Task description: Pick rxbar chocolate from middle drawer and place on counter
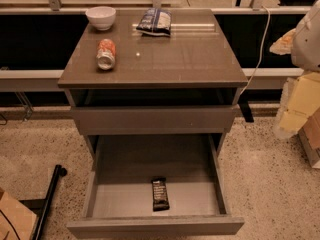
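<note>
The rxbar chocolate (160,194), a small black bar with a pale label at its far end, lies flat on the floor of the middle drawer (120,196), near the drawer's front wall and about at its centre. The drawer is pulled wide open. The counter (175,59) is the glossy grey-brown top of the cabinet. My gripper (300,106) shows as a pale blurred shape at the right edge, level with the shallower drawer. It is well right of the cabinet, away from the bar, with a white arm part (307,36) above it.
On the counter a white bowl (101,17) stands at the back left, a blue-white chip bag (155,22) lies at the back middle, and a can (106,54) lies on its side at the left. The upper drawer (154,120) is slightly out. A black pole (50,199) lies on the floor at the left.
</note>
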